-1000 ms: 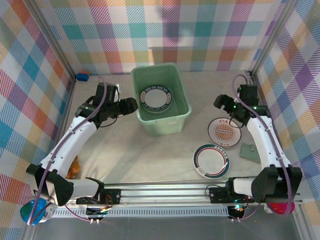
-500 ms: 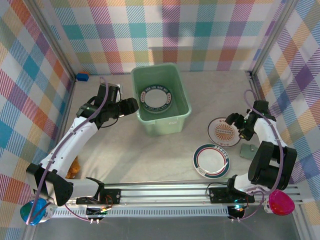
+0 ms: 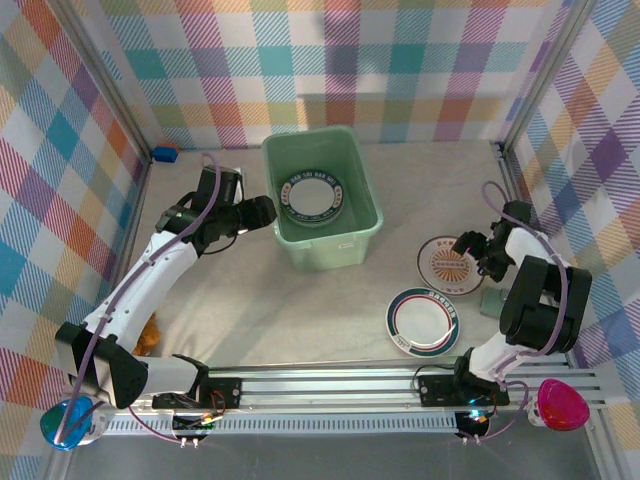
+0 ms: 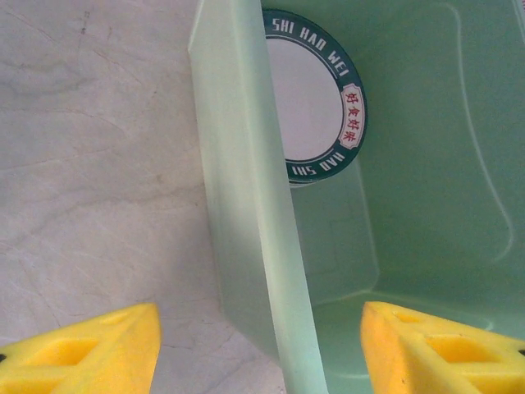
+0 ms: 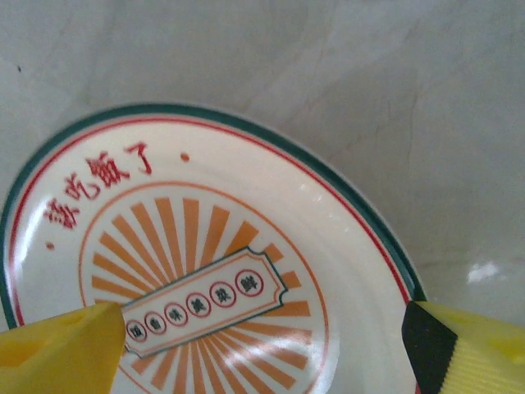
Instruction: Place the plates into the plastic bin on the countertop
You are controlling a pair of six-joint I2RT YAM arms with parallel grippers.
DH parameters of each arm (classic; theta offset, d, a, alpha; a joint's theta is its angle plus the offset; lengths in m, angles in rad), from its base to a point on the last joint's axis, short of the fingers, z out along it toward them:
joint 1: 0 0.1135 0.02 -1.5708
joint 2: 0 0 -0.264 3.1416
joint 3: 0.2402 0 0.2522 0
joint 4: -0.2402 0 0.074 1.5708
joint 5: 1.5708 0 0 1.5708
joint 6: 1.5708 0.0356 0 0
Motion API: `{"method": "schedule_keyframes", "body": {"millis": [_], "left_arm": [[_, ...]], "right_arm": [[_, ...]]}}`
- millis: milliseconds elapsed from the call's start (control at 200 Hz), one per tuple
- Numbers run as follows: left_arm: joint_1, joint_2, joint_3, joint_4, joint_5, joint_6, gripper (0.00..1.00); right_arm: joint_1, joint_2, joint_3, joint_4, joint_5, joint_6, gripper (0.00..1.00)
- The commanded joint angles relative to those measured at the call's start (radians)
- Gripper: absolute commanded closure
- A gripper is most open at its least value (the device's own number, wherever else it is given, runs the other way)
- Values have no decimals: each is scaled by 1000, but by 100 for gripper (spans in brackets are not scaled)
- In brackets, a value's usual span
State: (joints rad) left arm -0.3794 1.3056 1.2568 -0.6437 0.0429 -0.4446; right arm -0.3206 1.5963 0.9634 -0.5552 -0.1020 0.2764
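Mint-green plastic bin (image 3: 330, 248), at twelve o'clock on the countertop (image 3: 260, 300), holds stacked plates, a green-rimmed one on top. At its four o'clock lie a sunburst plate (image 3: 447, 263) and a green-ringed plate (image 3: 423, 320). The right gripper (image 3: 472, 250) hangs over the sunburst plate, jaws apart; the left gripper (image 4: 261, 353) straddles the bin's nine-o'clock wall, jaws apart.
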Motion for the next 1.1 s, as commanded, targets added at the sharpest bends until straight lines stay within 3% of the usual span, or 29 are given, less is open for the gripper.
{"method": "schedule_keyframes", "body": {"millis": [0,280,565,820,1095], "left_arm": [[-7,10,-7,17,-20,29,35],[0,29,-4,24,-15,32,34],[4,23,-11,24,-12,28,34],[4,20,-16,26,-8,16,34],[3,9,-30,39,5,-7,34]], "right_arm": [[-7,18,54,-13,62,-44,12],[-9,99,119,-45,80,-102,13],[-9,143,63,10,44,-106,18],[-10,154,24,69,-98,-87,31],[-5,155,28,72,-175,-74,53]]}}
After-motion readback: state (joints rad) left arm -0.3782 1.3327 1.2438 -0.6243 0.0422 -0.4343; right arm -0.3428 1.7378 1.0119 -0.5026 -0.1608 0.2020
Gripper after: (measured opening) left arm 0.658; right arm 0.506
